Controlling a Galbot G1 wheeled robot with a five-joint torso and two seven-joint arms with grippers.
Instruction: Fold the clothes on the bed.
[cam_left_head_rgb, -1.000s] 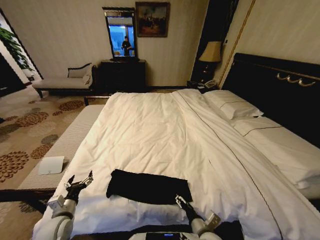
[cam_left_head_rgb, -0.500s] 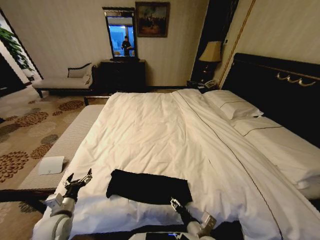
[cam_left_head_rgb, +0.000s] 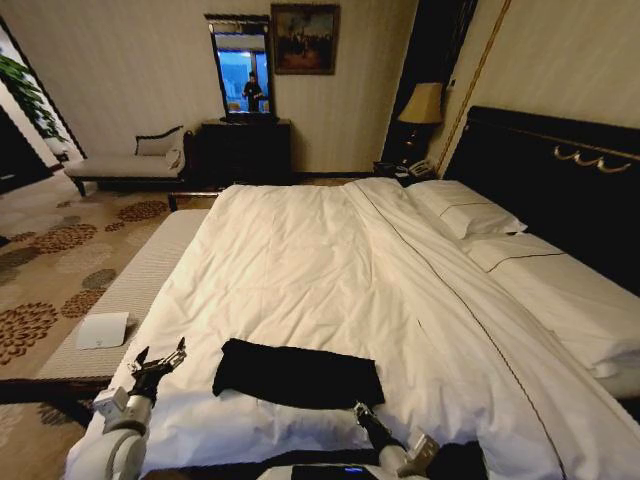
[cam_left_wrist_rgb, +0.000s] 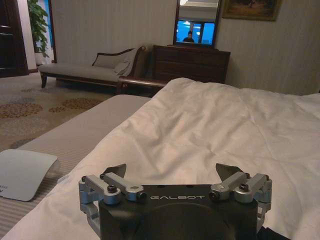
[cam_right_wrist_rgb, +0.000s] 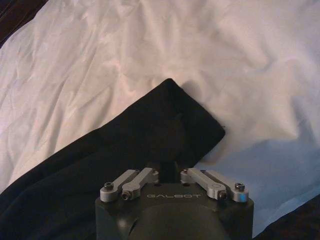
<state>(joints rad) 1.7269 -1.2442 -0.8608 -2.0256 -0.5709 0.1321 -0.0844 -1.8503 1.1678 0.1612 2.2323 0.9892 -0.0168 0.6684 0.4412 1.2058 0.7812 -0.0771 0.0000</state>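
1. From my head camera I see the large bed (cam_left_head_rgb: 330, 290) with white sheets and a dark wooden headboard running from 6 o'clock up toward 1 o'clock, two white pillows (cam_left_head_rgb: 470, 212) against the headboard at 2 o'clock.
2. A pale striped bench (cam_left_head_rgb: 130, 290) sits along the bed's edge at 9 o'clock, with a flat white square pad (cam_left_head_rgb: 103, 329) lying on it.
3. Far off at 11 o'clock stand a pale upholstered chaise (cam_left_head_rgb: 125, 163) and a dark wooden dresser (cam_left_head_rgb: 245, 150) with a mirror above.
4. The black soft-fabric T-shirt (cam_left_head_rgb: 297, 374) lies folded into a long strip on the duvet at 6 o'clock; nothing lies on it.
5. My left hand (cam_left_head_rgb: 158, 362) hovers at 8 o'clock, beside the shirt and apart from it, fingers spread wide, pointing across the bed.
6. My right hand (cam_left_head_rgb: 362, 411) sits low at 5 o'clock at the shirt's near edge, fingers closing on the black fabric (cam_right_wrist_rgb: 150, 150).
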